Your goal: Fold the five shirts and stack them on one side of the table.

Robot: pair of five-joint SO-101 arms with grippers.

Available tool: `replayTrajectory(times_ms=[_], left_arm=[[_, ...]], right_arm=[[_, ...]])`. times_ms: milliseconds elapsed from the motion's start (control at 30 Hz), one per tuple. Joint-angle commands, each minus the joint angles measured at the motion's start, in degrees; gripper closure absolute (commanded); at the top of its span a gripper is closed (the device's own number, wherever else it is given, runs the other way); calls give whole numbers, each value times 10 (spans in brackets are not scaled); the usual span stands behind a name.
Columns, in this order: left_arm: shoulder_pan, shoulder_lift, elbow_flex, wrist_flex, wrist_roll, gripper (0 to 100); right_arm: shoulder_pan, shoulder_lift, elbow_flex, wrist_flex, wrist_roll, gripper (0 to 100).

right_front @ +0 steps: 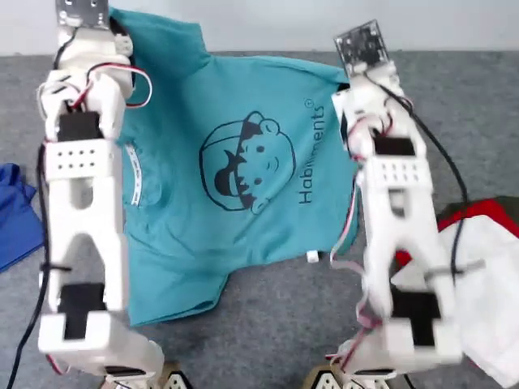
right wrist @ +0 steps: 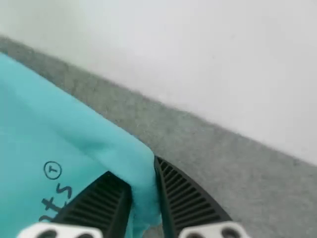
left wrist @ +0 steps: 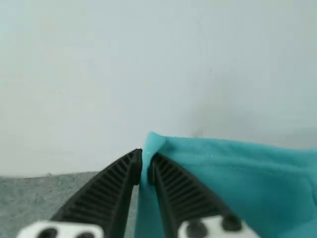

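The white plastic left arm [right_front: 81, 203] and right arm [right_front: 397, 211] stretch toward twelve o'clock. The black ribbed left gripper [left wrist: 145, 159] and right gripper [right wrist: 143, 173] each pinch the teal cotton shirt [left wrist: 237, 173].

Teal shirt [right_front: 243, 170], cartoon print up, spread out — blue shirt [right_front: 15, 215] left, red shirt [right_front: 477, 213] and white shirt [right_front: 491, 271] right

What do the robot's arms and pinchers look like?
The left arm and right arm are blocky white plastic with black motor boxes. Red, white and black wires loop along them, and white panels have rows of small holes. The left gripper and right gripper have black ribbed fingers on white mounts.
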Motion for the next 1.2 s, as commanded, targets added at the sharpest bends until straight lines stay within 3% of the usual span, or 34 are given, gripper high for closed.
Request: replayTrajectory(times_ms=[0, 400, 500, 700, 967, 1033, 1167], left_arm=[[-3, 56, -92, -10, -4, 989], [-14, 238, -359, 104, -4, 989], [-21, 273, -419, 146, -4, 989], [-30, 337, -501, 223, -4, 989], [-27, 359, -576, 458, -4, 989], [-33, 360, -568, 453, -4, 989], [-43, 376, -528, 345, -4, 989]], right_arm=[[7, 120, -172, 39, -10, 988], [-65, 499, -650, 203, -4, 988], [-91, 571, -750, 258, 31, 988], [-72, 665, -927, 344, 41, 988], [-31, 640, -999, 588, 29, 988], [-16, 625, -999, 562, -10, 988], [2, 627, -994, 422, -25, 988]])
